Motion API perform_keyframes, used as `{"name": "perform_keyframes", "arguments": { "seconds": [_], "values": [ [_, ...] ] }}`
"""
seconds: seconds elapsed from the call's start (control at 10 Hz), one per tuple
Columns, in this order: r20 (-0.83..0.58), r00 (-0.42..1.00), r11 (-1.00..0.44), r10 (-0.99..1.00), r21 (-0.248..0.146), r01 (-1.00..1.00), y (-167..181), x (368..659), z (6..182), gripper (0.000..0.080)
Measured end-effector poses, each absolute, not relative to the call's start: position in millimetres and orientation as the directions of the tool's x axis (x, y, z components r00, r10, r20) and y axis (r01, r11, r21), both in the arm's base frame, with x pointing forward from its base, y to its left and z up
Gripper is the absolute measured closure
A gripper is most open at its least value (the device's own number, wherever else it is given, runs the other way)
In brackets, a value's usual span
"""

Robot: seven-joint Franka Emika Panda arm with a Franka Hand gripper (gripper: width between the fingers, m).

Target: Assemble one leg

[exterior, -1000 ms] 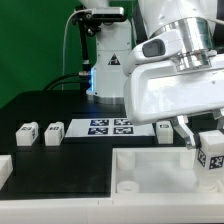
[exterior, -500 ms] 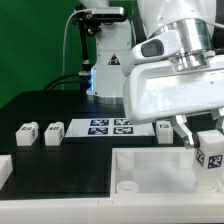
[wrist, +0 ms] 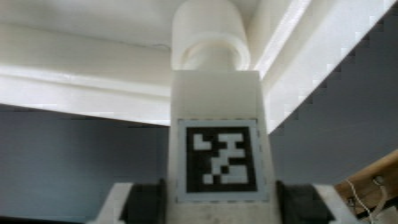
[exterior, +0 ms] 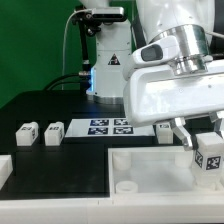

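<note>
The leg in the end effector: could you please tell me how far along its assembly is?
Done: one leg is picked up, clamped in the end effector. In hand: it stands upright in the tray part's corner socket at the exterior view's right. Left: fastening it there; three loose legs lie on the table.

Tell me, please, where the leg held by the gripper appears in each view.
Exterior view: the leg stands near the exterior view's right edge, lower half, below the arm's white body.
Wrist view: the leg fills the middle of the picture, its tag facing the camera.
Shared landmark: the gripper, shut on the leg in both views.
</note>
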State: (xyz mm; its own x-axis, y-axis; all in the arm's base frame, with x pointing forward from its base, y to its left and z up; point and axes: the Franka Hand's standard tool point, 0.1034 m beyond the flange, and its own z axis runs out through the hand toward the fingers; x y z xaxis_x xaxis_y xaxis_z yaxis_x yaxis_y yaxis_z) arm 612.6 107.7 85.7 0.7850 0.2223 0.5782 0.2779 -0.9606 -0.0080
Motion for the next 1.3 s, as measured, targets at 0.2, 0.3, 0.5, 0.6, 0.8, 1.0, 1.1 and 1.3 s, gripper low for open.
{"name": "perform_keyframes", "arguments": {
  "seconds": [0.2, 0.3, 0.5, 0.6, 0.8, 1.0, 1.1, 1.3],
  "values": [
    [0.574, 0.788, -0.96, 0.224, -0.01, 0.28, 109.9, 612.1, 85.9, 0.0506],
    [0.574, 0.788, -0.96, 0.224, -0.01, 0.28, 109.5, 612.0, 85.6, 0.0405],
    [0.573, 0.788, -0.96, 0.224, -0.01, 0.28, 109.4, 611.8, 85.0, 0.0267],
    [0.573, 0.789, -0.96, 0.224, -0.01, 0.28, 109.4, 611.7, 84.8, 0.0187],
    [0.572, 0.789, -0.96, 0.224, -0.01, 0.28, 109.4, 611.6, 84.6, 0.0157],
    [0.572, 0.789, -0.96, 0.224, -0.011, 0.28, 109.4, 611.6, 84.6, 0.0152],
    [0.572, 0.789, -0.96, 0.224, -0.011, 0.28, 109.4, 611.6, 84.5, 0.0151],
    [0.572, 0.789, -0.96, 0.224, -0.011, 0.28, 109.4, 611.6, 84.5, 0.0151]
  ]
}}
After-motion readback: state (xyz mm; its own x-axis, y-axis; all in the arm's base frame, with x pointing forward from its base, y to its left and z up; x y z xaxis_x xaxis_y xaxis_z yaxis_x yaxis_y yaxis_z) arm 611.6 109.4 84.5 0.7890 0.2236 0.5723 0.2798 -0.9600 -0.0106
